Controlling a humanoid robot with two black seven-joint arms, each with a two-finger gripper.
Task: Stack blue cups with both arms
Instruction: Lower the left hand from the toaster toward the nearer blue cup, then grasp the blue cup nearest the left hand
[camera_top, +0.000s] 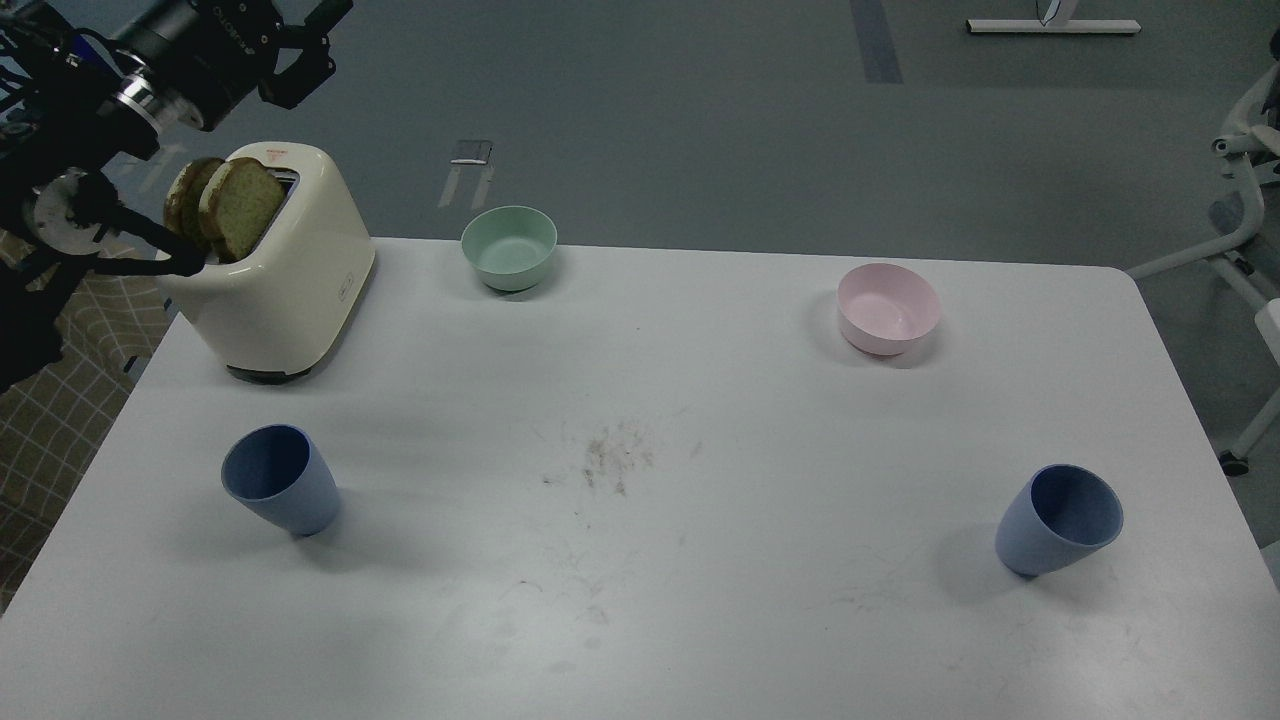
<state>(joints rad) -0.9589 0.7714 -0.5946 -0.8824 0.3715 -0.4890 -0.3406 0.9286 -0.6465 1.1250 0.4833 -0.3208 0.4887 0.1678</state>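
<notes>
Two blue cups stand upright on the white table (700, 560). One blue cup (278, 492) is at the front left and the other blue cup (1058, 520) is at the front right, far apart. My left gripper (316, 46) is high at the top left, above and behind the toaster, far from both cups. Its two fingers are spread and hold nothing. My right arm and gripper are out of view.
A cream toaster (285, 275) with two bread slices (225, 205) stands at the table's back left, below my left arm. A mint-green bowl (508, 247) is at the back middle and a pink bowl (888, 308) at the back right. A white chair frame (1250, 210) stands beyond the right edge.
</notes>
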